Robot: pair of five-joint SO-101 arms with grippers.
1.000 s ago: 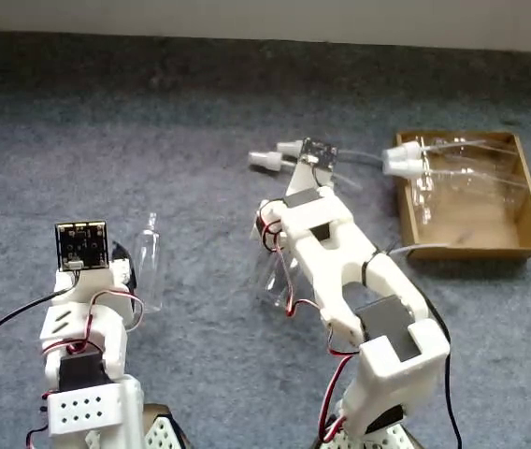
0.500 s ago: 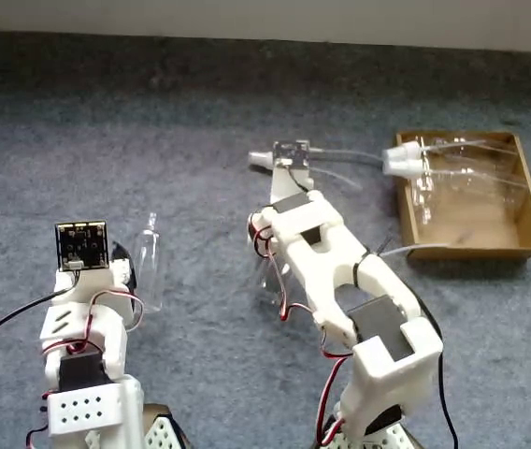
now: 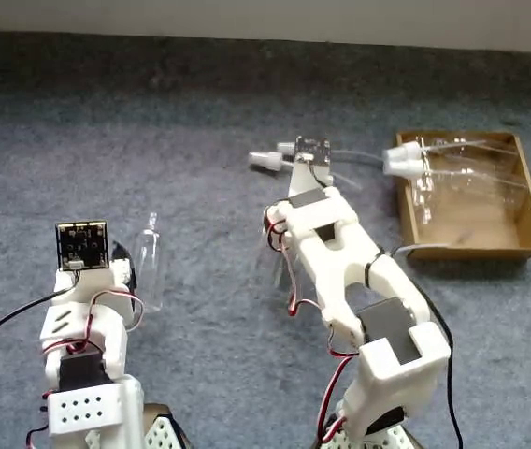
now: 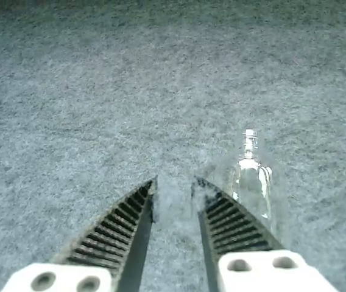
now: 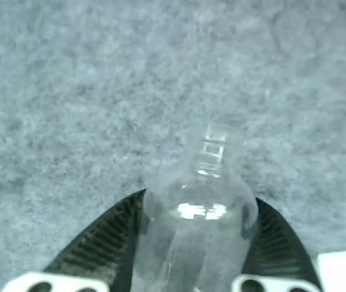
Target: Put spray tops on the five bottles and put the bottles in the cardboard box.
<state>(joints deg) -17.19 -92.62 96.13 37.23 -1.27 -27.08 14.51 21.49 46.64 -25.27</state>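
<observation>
On grey carpet (image 3: 200, 94), holding the jaws of the left gripper (image 4: 174, 181) spread just beside a capless clear bottle (image 4: 250, 176) lying on its side, pinching a second capless bottle (image 5: 197, 237) between the jaws of the right gripper (image 5: 198, 201) near two loose spray tops (image 3: 270, 159), short of the cardboard box (image 3: 471, 251) stocked with topped bottles (image 3: 462, 192).

No text, label, number or sign is legible anywhere.
</observation>
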